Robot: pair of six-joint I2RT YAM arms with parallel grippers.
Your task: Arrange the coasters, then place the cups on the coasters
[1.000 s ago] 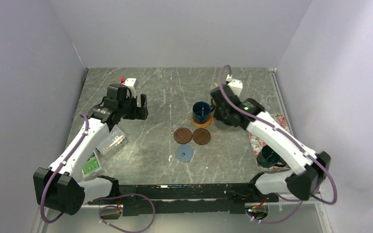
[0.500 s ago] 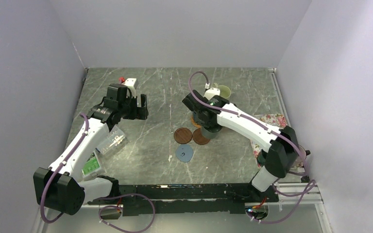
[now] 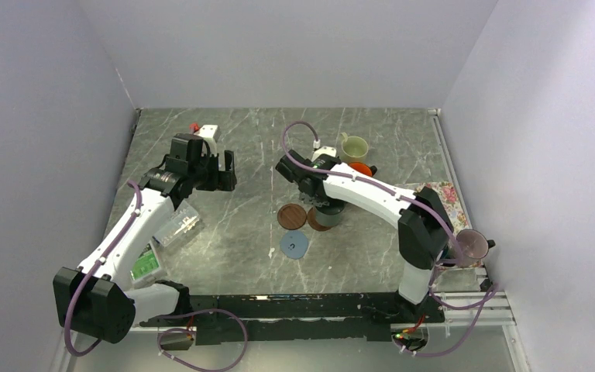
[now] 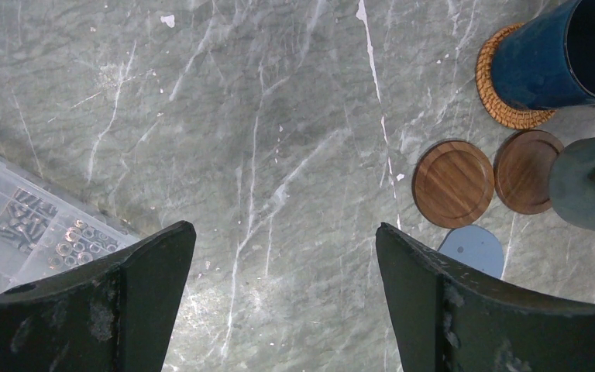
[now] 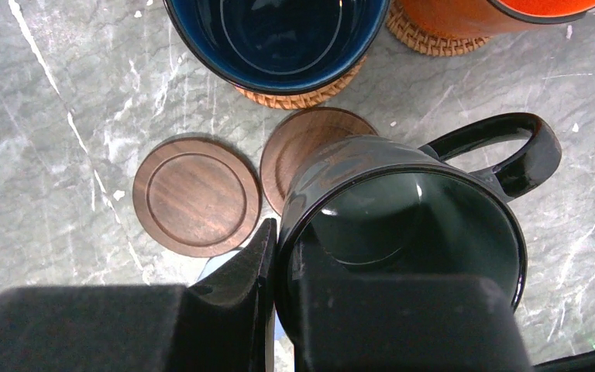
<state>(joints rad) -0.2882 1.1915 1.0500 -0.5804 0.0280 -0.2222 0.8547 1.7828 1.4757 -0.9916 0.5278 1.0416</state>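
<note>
We count six cups: a dark green cup point(image 5: 403, 225) held in the right gripper point(image 5: 283, 256), a dark blue cup point(image 5: 275, 39) and an orange cup point(image 5: 465, 15) just ahead of it, a cream cup point(image 3: 354, 146) farther ahead, and a mauve cup point(image 3: 472, 245) and another dark cup well behind it. We count five coasters: two brown coasters point(image 5: 196, 195), two woven coasters point(image 5: 294, 97) and one blue-grey coaster point(image 4: 472, 248), all near that gripper. One clear box point(image 4: 23, 225) lies beside the left gripper point(image 4: 283, 232); one floral tray point(image 3: 445, 192) is behind the right one.

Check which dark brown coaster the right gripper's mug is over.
The brown coaster on the right arm's side: the dark green mug, pinched by the right gripper, overlaps it. The other brown coaster lies fully uncovered.
</note>
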